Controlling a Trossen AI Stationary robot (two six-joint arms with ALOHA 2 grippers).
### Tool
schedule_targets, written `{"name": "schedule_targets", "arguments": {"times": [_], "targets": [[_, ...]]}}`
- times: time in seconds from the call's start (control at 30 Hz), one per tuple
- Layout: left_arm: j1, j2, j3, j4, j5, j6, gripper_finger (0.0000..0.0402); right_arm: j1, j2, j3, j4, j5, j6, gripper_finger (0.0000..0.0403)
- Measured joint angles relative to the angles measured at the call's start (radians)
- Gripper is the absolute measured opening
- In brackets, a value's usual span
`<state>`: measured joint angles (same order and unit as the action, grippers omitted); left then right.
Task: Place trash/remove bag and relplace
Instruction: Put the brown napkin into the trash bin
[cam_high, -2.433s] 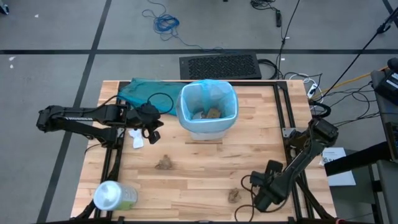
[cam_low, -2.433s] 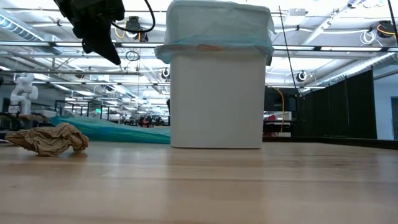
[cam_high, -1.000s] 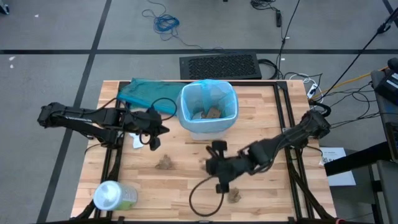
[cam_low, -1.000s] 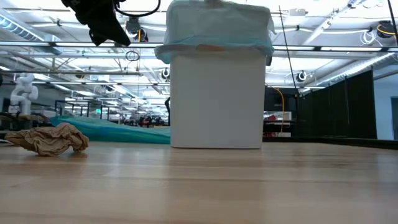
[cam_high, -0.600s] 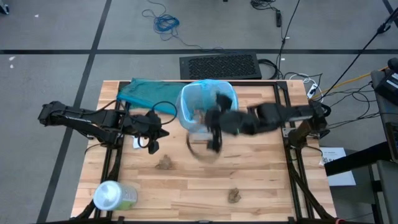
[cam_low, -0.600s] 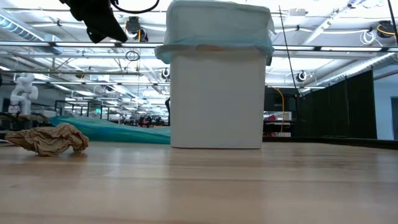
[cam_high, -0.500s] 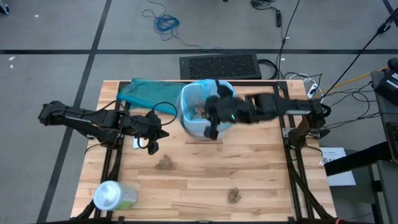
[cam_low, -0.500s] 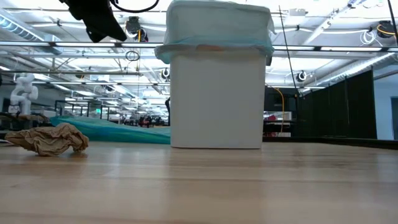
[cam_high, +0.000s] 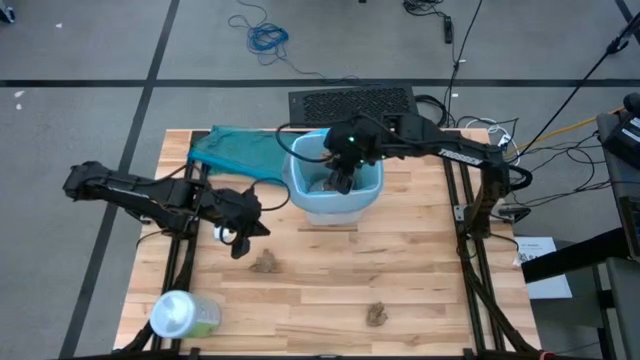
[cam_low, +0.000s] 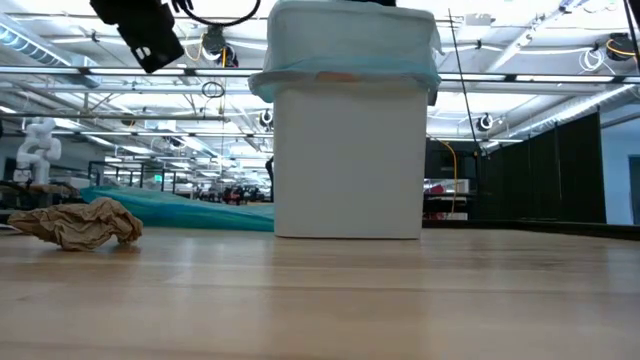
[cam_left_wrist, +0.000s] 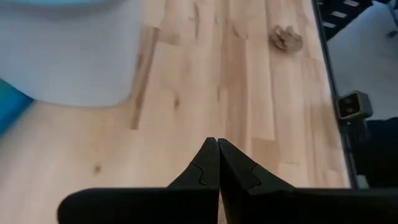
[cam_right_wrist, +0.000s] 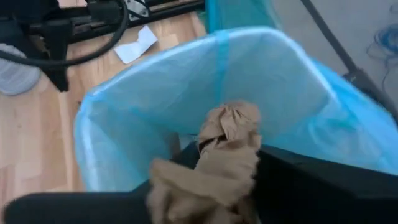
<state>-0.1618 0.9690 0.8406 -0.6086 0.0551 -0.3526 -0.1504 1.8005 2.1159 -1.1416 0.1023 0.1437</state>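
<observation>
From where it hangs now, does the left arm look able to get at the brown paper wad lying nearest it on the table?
Probably yes: the left gripper, shut and empty, hangs above the table just beside the brown wad, with nothing between them.

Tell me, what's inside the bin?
The bin is lined with a light-blue bag. The right gripper hangs over it with a brown paper wad between its fingers. More brown trash lies below; the arm hides the rest of the bottom.
</observation>
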Motion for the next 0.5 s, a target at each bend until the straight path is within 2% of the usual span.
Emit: {"name": "schedule_targets", "arguments": {"times": [0.23,0.37,0.5], "targets": [[-0.058,0.119,0.000,-0.005,0.112,-0.008,0.0012,-0.001,0.001,0.000,0.034,-0.001,-0.089,0.0210],[-0.097,0.215,0.000,-0.040,0.147,-0.009,0.0050,-0.001,0.001,0.000,0.032,-0.001,-0.133,0.0245],[-0.124,0.304,0.000,-0.061,0.148,-0.008,0.0092,-0.001,0.001,0.000,0.032,-0.001,-0.164,0.0261]]}}
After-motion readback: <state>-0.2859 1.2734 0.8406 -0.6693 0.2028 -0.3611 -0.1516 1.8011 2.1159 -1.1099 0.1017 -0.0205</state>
